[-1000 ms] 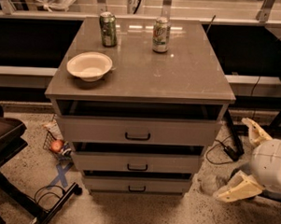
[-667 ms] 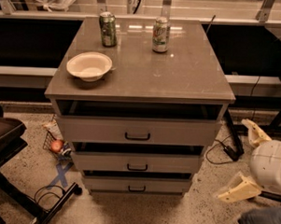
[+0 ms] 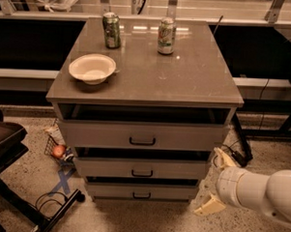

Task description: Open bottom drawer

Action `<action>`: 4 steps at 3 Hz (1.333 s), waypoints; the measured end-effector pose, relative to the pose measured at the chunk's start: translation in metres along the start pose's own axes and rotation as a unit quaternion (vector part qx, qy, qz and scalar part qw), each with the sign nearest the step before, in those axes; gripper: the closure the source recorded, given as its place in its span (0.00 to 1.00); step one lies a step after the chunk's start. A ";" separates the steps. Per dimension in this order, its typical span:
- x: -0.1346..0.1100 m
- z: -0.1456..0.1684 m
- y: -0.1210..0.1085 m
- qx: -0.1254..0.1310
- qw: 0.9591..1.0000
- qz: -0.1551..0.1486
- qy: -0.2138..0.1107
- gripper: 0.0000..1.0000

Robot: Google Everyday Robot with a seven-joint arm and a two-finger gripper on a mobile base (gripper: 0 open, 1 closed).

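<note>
The bottom drawer (image 3: 113, 190) sat lowest under the tabletop (image 3: 186, 76) front edge, its handle (image 3: 142, 195) lying along the drawer's front. The gripper (image 3: 215, 182) hung beneath the front right corner, fingers spread wide, level with the handle, clear of its end.

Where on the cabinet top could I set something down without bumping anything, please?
The cabinet top is bare across its right side, beyond the right can, and along the front edge right of the bowl. The left side is crowded by the left can and bowl. The end effector, open, hangs low at the cabinet's right, beside the bottom drawer.
</note>
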State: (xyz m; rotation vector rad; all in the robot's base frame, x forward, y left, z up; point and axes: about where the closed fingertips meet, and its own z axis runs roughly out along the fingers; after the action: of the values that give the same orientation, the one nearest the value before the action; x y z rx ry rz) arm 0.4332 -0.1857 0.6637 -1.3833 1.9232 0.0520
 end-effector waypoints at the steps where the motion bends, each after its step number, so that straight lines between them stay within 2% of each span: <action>1: 0.039 0.063 0.013 -0.003 1.000 0.010 0.000 0.00; 2: 0.076 0.131 0.039 -0.017 0.999 0.039 -0.025 0.00; 3: 0.076 0.131 0.039 -0.017 0.999 0.039 -0.025 0.00; 4: 0.081 0.159 0.050 -0.038 0.998 0.038 -0.016 0.00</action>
State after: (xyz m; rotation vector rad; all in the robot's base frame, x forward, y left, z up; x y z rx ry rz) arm 0.4681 -0.1600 0.4834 -1.3507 1.9650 0.1845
